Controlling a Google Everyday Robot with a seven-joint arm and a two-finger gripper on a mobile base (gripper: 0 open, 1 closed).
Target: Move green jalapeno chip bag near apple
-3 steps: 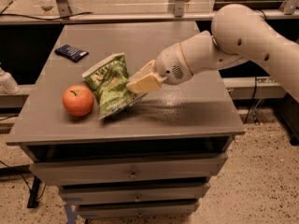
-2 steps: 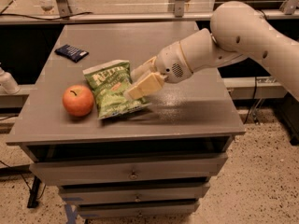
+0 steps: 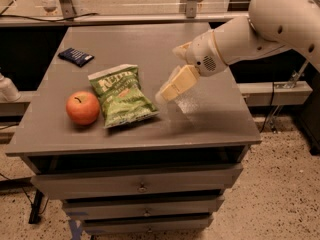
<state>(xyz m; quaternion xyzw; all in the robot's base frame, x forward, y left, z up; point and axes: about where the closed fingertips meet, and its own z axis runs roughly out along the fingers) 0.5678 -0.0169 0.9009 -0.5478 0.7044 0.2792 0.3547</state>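
Observation:
The green jalapeno chip bag (image 3: pixel 121 95) lies flat on the grey table (image 3: pixel 150 39), near its front left. Its left edge sits right beside the red-orange apple (image 3: pixel 83 107), touching or nearly touching it. My gripper (image 3: pixel 168 90) hangs just above the table to the right of the bag, a short gap from the bag's right edge. Its cream fingers (image 3: pixel 181 82) are open and hold nothing. The white arm reaches in from the upper right.
A small flat dark-blue packet (image 3: pixel 75 56) lies at the table's back left. Drawers (image 3: pixel 142 186) sit below the tabletop. A white object (image 3: pixel 6 89) stands off the table's left edge. A rail and glass panel run behind the table.
The bag has gone from tilted in my gripper to lying flat beside the apple. My gripper has let go of it and drawn back to the right.

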